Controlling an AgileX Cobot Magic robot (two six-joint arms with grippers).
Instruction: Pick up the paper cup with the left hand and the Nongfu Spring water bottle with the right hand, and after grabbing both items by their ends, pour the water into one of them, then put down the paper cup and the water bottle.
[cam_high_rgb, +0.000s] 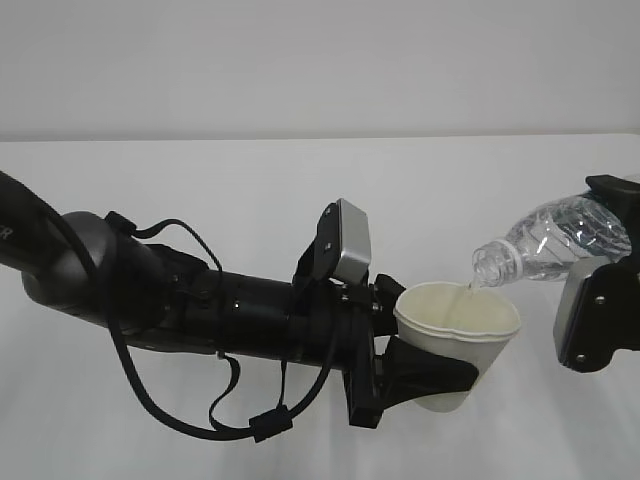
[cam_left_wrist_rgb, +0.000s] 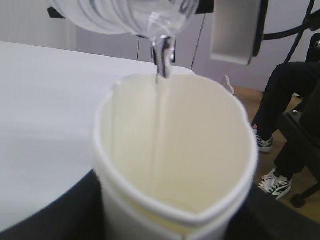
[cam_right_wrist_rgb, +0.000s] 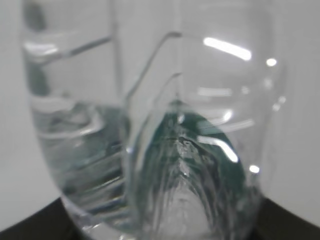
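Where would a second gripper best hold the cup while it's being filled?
Probably low on the cup wall, from the side: the top must stay open for the stream from the bottle, and its soft rim already looks squeezed out of round by the left gripper.

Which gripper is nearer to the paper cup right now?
Left. The left gripper clamps the paper cup around its lower body, while the right gripper holds the water bottle off to the cup's right, only the bottle's mouth reaching the rim.

Left arm stretched low, pointing right, left tool (cam_high_rgb: 432, 372) clamped around cup; right tool (cam_high_rgb: 600, 290) at right edge, closed on bottle, tilted
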